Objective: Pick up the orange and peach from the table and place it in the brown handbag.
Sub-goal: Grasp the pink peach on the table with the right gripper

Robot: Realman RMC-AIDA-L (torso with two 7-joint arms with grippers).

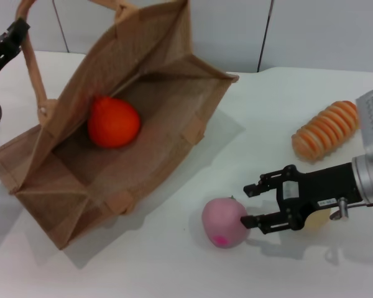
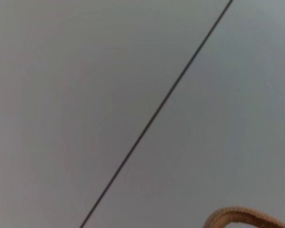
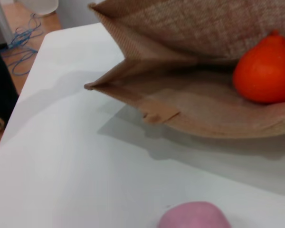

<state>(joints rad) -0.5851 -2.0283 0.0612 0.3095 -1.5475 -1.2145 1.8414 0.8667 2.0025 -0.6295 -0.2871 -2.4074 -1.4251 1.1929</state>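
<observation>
The brown handbag (image 1: 174, 68) lies on its side with its mouth open toward me. The orange (image 1: 113, 122) rests inside it, and shows in the right wrist view (image 3: 265, 73) within the bag (image 3: 204, 28). The peach (image 1: 224, 222) sits on the white table in front of the bag's mouth, and its top shows in the right wrist view (image 3: 194, 216). My right gripper (image 1: 248, 205) is open just right of the peach, with its nearer finger against the fruit's side. My left gripper (image 1: 9, 38) is at the far left, up against the bag's raised handle (image 1: 30, 56).
A ridged orange-and-tan loaf (image 1: 326, 129) lies at the right, behind my right arm. A pale beige ball (image 1: 317, 221) is partly hidden under the right gripper's body. The handle loop (image 2: 247, 216) shows in the left wrist view against a grey wall.
</observation>
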